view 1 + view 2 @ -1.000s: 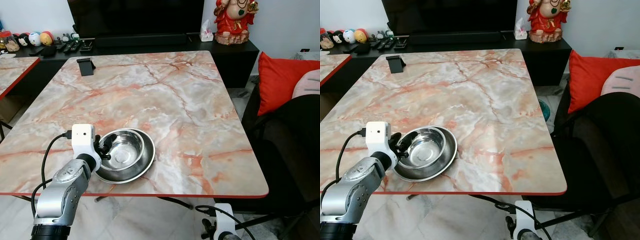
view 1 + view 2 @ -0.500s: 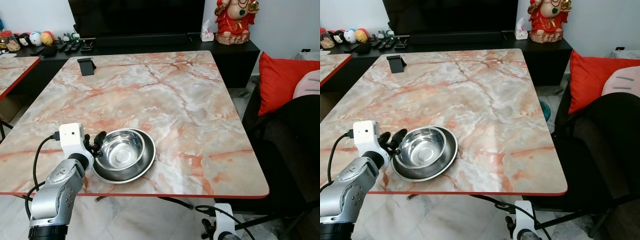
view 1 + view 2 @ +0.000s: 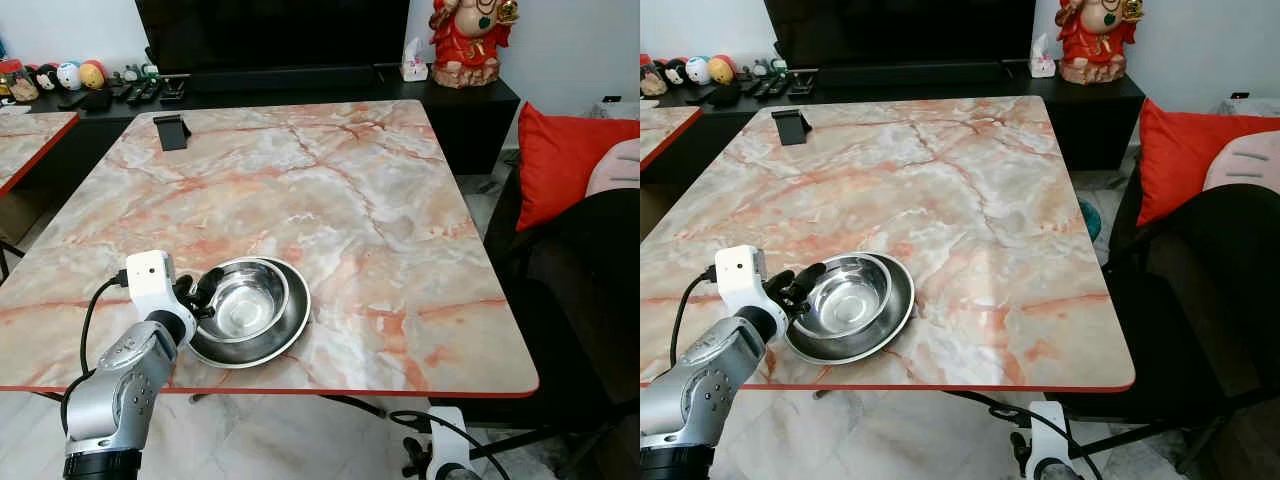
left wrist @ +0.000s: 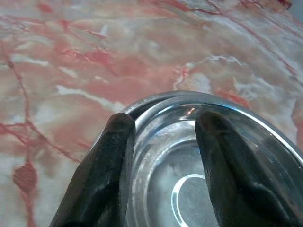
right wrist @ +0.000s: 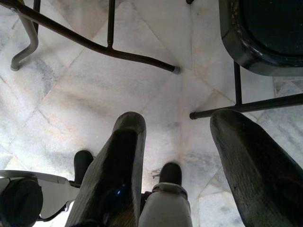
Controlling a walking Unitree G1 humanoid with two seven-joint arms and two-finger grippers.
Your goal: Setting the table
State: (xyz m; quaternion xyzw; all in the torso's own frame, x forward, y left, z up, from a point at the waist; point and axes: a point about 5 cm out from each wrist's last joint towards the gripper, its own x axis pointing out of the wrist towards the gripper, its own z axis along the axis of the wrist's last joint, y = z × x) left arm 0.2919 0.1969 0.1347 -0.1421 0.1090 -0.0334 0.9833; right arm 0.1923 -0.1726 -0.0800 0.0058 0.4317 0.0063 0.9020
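A small steel bowl sits nested in a wider steel plate near the front left edge of the marble table. My left gripper is at the bowl's left rim, open. In the left wrist view its two black fingers straddle the bowl's rim, one outside it and one over the bowl's inside, with a wide gap between them. My right gripper hangs open below the table's front edge, over the tiled floor.
A black phone stand stands at the table's far left corner. Behind it runs a dark TV cabinet with a red statue. A sofa with a red cushion flanks the right side. Metal legs cross the floor.
My left gripper drew back left from the bowl half a second ago, then came back to its rim. The bowl and plate stay in place.
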